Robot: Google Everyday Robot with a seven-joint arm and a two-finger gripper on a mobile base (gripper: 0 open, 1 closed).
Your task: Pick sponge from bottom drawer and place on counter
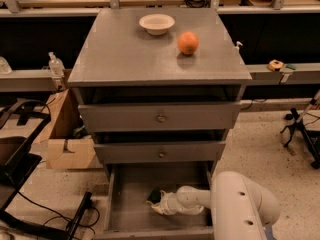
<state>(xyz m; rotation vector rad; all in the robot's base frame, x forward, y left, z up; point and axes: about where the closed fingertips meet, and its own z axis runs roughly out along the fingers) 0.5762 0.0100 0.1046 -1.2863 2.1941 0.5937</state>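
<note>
In the open bottom drawer (125, 204) the sponge (154, 196) lies mid-floor, the gripper (160, 207) right against it from the right; whether it has closed, I cannot tell. Lifting it to the counter (125, 54) remains.

High front view, angled down over counter (130, 54), end effector (158, 202) seemingly in bottom drawer (129, 184)

On the surface (130, 59), the bowl (157, 23) sits toward 12 o'clock, with the orange (188, 42) apart at its 4 o'clock. Below, in the open bottom drawer (127, 204), the sponge (154, 196) lies mid-floor, and the tool (159, 206) is right beside it at 5 o'clock.
</note>
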